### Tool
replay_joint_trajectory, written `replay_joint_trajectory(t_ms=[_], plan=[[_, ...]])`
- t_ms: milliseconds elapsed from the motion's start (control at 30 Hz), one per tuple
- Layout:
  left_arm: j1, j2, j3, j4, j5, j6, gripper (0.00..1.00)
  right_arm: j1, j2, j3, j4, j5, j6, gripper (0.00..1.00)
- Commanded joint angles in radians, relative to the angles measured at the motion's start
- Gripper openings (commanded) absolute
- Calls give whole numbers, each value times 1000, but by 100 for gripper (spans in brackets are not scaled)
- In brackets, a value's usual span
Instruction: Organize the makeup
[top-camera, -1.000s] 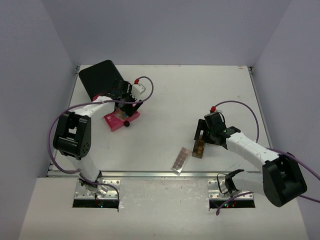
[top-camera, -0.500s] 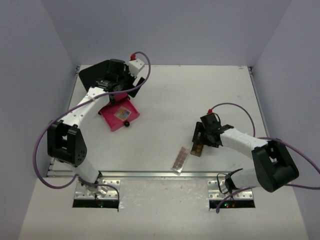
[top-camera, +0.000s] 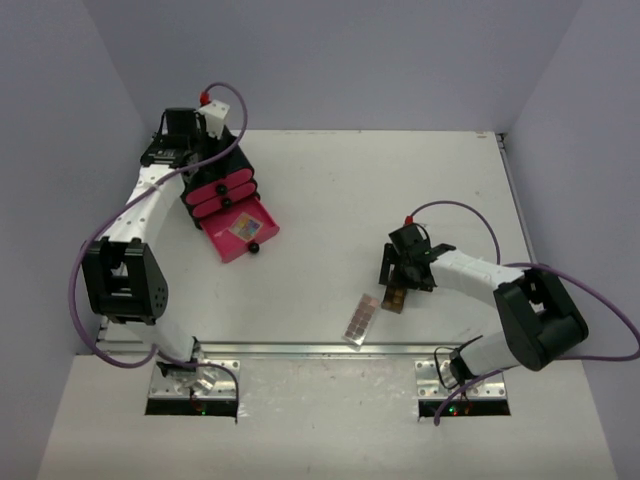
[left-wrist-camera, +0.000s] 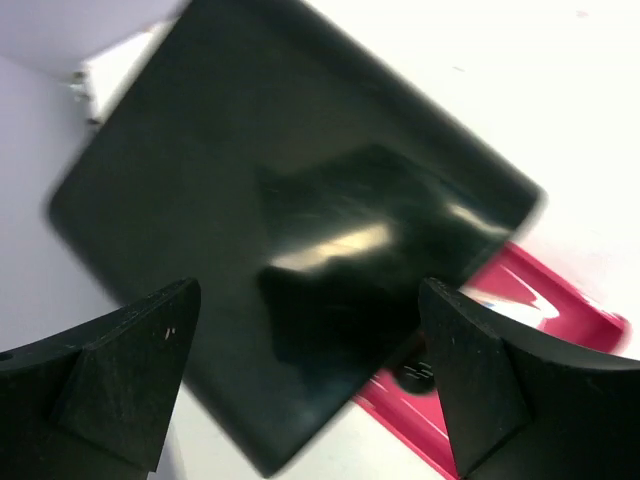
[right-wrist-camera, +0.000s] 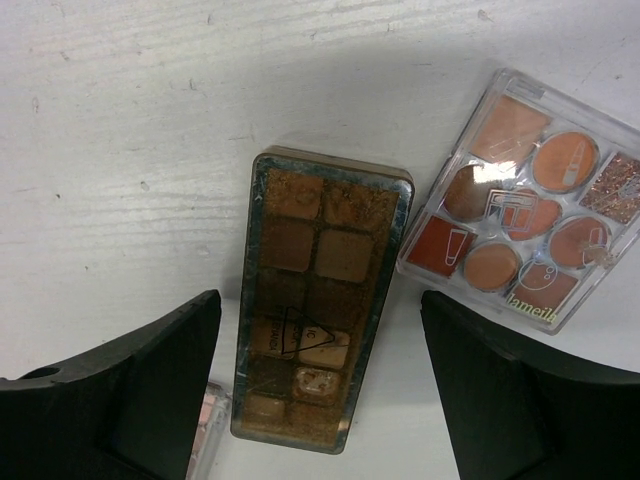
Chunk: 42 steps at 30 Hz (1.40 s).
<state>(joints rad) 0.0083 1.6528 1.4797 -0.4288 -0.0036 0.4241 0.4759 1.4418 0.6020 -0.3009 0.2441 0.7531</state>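
A long brownish palette (right-wrist-camera: 315, 350) lies on the table between the open fingers of my right gripper (right-wrist-camera: 318, 330), which hovers over it empty. A clear palette with orange pans (right-wrist-camera: 525, 245) lies beside it. From above, the right gripper (top-camera: 398, 272) covers the far end of the brown palette (top-camera: 395, 299), and a second long palette (top-camera: 360, 318) lies to its left. A square multicolour palette (top-camera: 240, 228) lies in the pulled-out pink drawer (top-camera: 228, 246). My left gripper (top-camera: 172, 148) is open and empty above the black box (left-wrist-camera: 280, 250).
The black box with pink drawers (top-camera: 215, 185) stands at the back left corner, near the side wall. Its bottom pink drawer (left-wrist-camera: 540, 300), with a black knob (left-wrist-camera: 415, 375), is pulled out at the front. A metal rail (top-camera: 330, 350) runs along the near table edge.
My left arm has swung from over the pink drawer to the back left, above the black box. My right gripper has shifted a little left over the brown palette.
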Motion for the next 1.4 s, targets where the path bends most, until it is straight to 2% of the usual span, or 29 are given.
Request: replay_joint_trajectory(t_ms=[0,67,133,167,267,300,367,433,533,733,1033,1133,1333,1367], plan=[[-75,-113,-14,-42,176,-55,88,6,6,31,-42,-17,-15,83],[-176,-162,-37,-82,198,-53,87,4,-16,47,-51,-9,-31,84],[-347,-194,-97,-109,158,-41,87,-3,-40,73,-78,-1,-50,85],[-467,-201,-116,-136,149,-38,87,-10,-49,80,-83,-2,-54,86],[-688,-194,-194,-179,154,-30,88,-26,-87,95,-99,3,-63,86],[-698,-194,-219,-180,161,-30,89,-26,-95,96,-103,3,-60,86],[-788,-191,-251,-186,184,-37,89,-26,-108,89,-105,-18,-52,86],[-798,-173,-231,-203,201,-61,89,-26,-103,84,-101,-37,-39,86],[-786,-156,-188,-207,152,-77,89,-26,-79,70,-79,-76,-44,86],[-736,-213,-196,-161,114,-102,90,-24,-14,55,-91,-70,-17,87],[-600,-229,-224,-135,173,-100,90,13,107,61,-92,-57,10,89],[-583,-229,-237,-134,183,-95,90,13,140,71,-97,-35,6,79],[-556,-245,-252,-134,197,-87,90,13,126,37,-61,-97,-2,29],[-554,-245,-252,-132,199,-88,90,13,118,35,-55,-103,-6,24]])
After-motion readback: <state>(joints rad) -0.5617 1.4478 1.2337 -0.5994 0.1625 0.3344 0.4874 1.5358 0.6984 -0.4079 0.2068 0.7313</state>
